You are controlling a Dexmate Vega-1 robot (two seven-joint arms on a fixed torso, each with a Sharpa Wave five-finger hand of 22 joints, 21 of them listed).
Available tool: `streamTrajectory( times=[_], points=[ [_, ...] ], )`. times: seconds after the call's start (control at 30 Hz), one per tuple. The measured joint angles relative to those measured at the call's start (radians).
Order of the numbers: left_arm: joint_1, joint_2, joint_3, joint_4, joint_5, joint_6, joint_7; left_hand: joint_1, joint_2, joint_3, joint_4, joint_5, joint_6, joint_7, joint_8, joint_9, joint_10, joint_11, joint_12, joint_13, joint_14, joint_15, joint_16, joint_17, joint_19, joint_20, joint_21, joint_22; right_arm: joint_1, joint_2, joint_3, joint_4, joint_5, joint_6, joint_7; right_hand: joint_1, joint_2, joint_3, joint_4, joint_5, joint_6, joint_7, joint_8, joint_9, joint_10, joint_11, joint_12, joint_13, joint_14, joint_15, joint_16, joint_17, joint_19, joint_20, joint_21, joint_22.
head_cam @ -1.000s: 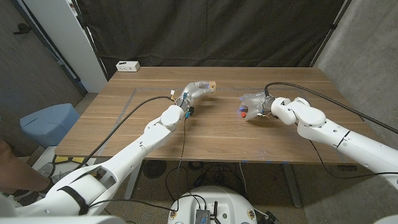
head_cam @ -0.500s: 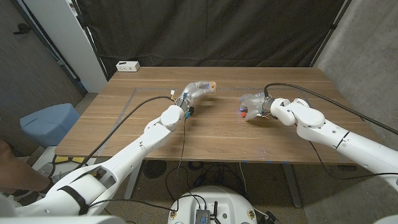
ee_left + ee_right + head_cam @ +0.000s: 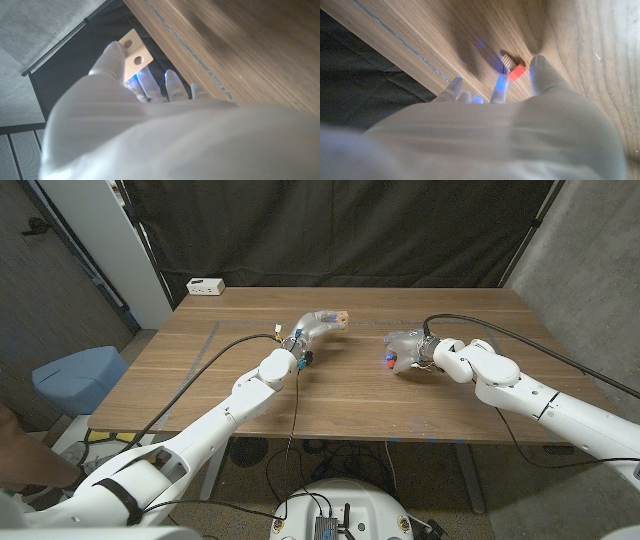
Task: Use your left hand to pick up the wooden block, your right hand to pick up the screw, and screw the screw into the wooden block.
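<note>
both hands full: left hand [image 3: 318, 323] holds wooden block [image 3: 342, 317], right hand [image 3: 404, 348] screw [image 3: 389, 361].

The surface [image 3: 360, 395] is brown wood with a smooth, matt grain. The wooden block [image 3: 134, 54] is pale, bare wood. Each robot hand [image 3: 318, 323] [image 3: 403, 346] wears whitish, translucent, smooth covering. The screw [image 3: 514, 69] has a red plastic-looking head.

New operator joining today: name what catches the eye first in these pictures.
The left hand holds the wooden block above the table's far middle, two holes showing on its face. Opposite, the right hand pinches the red-headed screw low over the wooden table.
</note>
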Motion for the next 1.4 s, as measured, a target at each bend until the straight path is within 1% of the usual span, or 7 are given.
streamTrajectory(
  times=[0.13, 0.33, 0.53, 0.7, 0.9, 1.17, 1.4],
  points=[
    [0.001, 0.000, 0.001, -0.003, 0.000, 0.004, 0.000, 0.000, 0.000, 0.000, 0.000, 0.000, 0.000, 0.000, 0.000, 0.000, 0.000, 0.000, -0.002, 0.000, 0.000, 0.000, 0.000, 0.000, 0.000, 0.000, 0.000, 0.000, 0.000, 0.000, -0.001, 0.004, 0.000, 0.004, -0.006, 0.004, 0.004, 0.004, 0.004, 0.000, 0.008, 0.000, 0.009, 0.004, 0.006, -0.005, 0.000, 0.000, 0.000, 0.000, 0.000, 0.000, 0.000, 0.000, 0.000, 0.000],
    [0.001, 0.000, 0.002, -0.006, 0.000, 0.007, 0.000, 0.000, 0.000, -0.001, -0.002, 0.007, 0.000, 0.000, 0.000, 0.000, 0.002, -0.002, -0.003, 0.005, 0.000, 0.000, 0.000, 0.000, 0.000, 0.000, 0.000, 0.000, 0.000, 0.001, -0.001, 0.006, -0.002, 0.008, -0.018, 0.015, 0.004, 0.007, 0.001, 0.007, 0.035, -0.001, 0.026, 0.009, 0.014, -0.007, 0.004, 0.000, 0.009, 0.002, 0.006, 0.000, 0.004, -0.004, 0.000, 0.000],
    [0.002, -0.001, 0.004, -0.010, 0.000, 0.012, 0.001, 0.000, 0.000, -0.003, -0.003, 0.007, 0.000, 0.000, 0.000, 0.000, 0.004, -0.004, -0.003, 0.005, 0.000, 0.000, 0.000, 0.000, 0.000, 0.000, 0.000, 0.000, 0.000, 0.002, -0.002, 0.008, -0.005, 0.012, -0.028, 0.015, 0.005, 0.011, 0.004, 0.007, 0.049, 0.002, 0.045, 0.018, 0.019, -0.008, 0.004, 0.000, 0.013, -0.002, 0.006, 0.000, 0.009, 0.002, 0.000, 0.000],
    [0.004, -0.001, 0.005, -0.013, 0.000, 0.014, 0.001, 0.000, 0.000, -0.004, -0.004, 0.007, 0.000, 0.000, 0.000, 0.000, 0.004, -0.004, -0.004, 0.005, 0.000, 0.000, 0.000, 0.000, 0.000, 0.000, 0.000, 0.000, -0.001, 0.003, -0.003, 0.009, -0.010, 0.013, -0.033, 0.020, 0.010, 0.013, 0.002, 0.010, 0.063, -0.002, 0.054, 0.022, 0.023, -0.013, 0.004, 0.000, 0.013, -0.002, 0.006, 0.000, 0.013, -0.002, 0.000, 0.000],
    [0.006, -0.002, 0.005, -0.015, 0.000, 0.014, 0.001, 0.000, 0.000, -0.006, -0.001, 0.007, 0.000, 0.000, 0.000, 0.000, 0.004, -0.004, -0.006, 0.005, 0.000, 0.000, 0.000, 0.000, 0.000, 0.000, 0.000, 0.000, -0.001, 0.005, -0.005, 0.011, -0.013, 0.016, -0.038, 0.029, 0.011, 0.016, -0.001, 0.011, 0.075, -0.003, 0.066, 0.028, 0.029, -0.007, 0.004, 0.000, 0.022, 0.000, 0.010, 0.000, 0.015, -0.004, 0.000, 0.000],
    [0.009, -0.002, 0.006, -0.019, 0.000, 0.016, 0.003, 0.000, 0.000, -0.006, 0.000, 0.007, 0.000, 0.000, 0.000, 0.000, 0.004, -0.004, -0.006, 0.005, 0.000, 0.000, 0.000, 0.000, 0.000, 0.000, 0.000, 0.000, 0.001, 0.009, -0.008, 0.015, -0.016, 0.020, -0.041, 0.035, 0.016, 0.022, 0.003, 0.011, 0.090, -0.006, 0.081, 0.037, 0.034, -0.012, 0.004, 0.000, 0.023, -0.002, 0.010, 0.004, 0.023, -0.005, 0.008, 0.000],
    [0.011, -0.004, 0.007, -0.021, 0.000, 0.017, 0.004, 0.000, 0.000, -0.006, -0.001, 0.015, 0.000, 0.000, 0.000, 0.000, 0.003, -0.003, -0.008, 0.005, 0.000, 0.000, 0.000, 0.000, 0.000, 0.000, 0.000, 0.000, 0.005, 0.011, -0.009, 0.018, -0.017, 0.026, -0.042, 0.044, 0.017, 0.027, -0.001, 0.011, 0.102, -0.001, 0.096, 0.042, 0.034, -0.013, 0.004, 0.000, 0.023, -0.002, 0.010, 0.004, 0.027, -0.009, 0.008, 0.000]
  ],
)
